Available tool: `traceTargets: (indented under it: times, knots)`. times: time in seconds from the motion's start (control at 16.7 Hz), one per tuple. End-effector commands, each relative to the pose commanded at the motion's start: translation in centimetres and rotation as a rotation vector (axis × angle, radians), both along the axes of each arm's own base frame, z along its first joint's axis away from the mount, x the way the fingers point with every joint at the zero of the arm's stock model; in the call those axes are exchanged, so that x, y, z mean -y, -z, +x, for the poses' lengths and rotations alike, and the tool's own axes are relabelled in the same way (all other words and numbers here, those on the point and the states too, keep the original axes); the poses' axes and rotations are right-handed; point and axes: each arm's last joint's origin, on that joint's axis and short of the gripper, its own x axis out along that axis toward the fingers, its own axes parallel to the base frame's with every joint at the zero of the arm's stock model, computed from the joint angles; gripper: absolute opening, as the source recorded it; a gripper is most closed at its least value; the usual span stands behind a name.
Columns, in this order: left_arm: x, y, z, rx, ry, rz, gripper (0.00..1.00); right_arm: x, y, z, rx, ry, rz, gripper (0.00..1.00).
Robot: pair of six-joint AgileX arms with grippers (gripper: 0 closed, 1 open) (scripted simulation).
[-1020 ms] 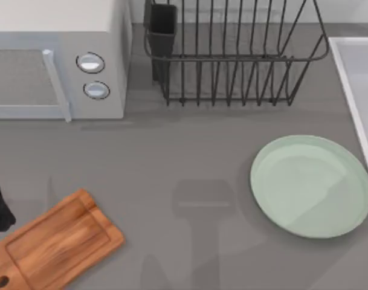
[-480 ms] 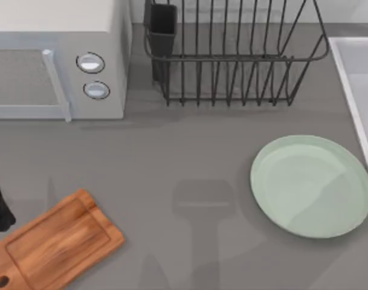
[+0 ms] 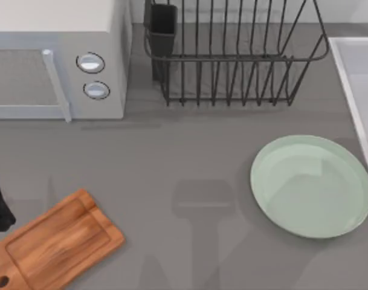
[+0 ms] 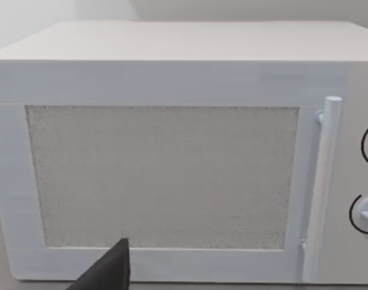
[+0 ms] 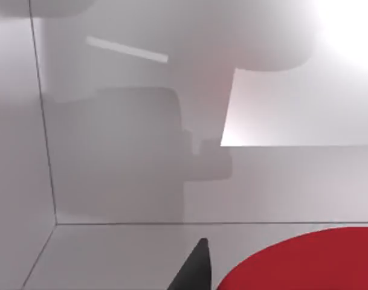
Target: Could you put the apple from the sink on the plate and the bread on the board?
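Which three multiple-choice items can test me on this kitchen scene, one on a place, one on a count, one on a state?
1. Where does the board lie in the top view?
A. lower left
B. right edge
C. inside the rack

2. How many round dials does the microwave show?
A. one
B. two
C. four

3. What is on the plate?
A. the apple
B. the bread
C. nothing

Answers: 1 A, the wood lies below the microwave at the left. 2 B, two dials sit one above the other. 3 C, its pale green surface is bare, and the apple lies in the sink close by the right pincer.
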Motion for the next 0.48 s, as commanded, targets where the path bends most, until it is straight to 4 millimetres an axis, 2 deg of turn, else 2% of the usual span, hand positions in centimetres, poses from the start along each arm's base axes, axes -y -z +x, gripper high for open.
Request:
traceTargets:
  times: [0.3, 0.48]
  knots:
    - [0.0, 0.0, 0.0, 0.000, 0.000, 0.000, 1.00, -0.1, -0.1, 0.0, 0.001, 0.001, 0.000, 0.00]
    - [0.0, 0.0, 0.0, 0.000, 0.000, 0.000, 1.00, -1.4, -1.9, 0.7, 0.038, 0.000, -0.009, 0.00]
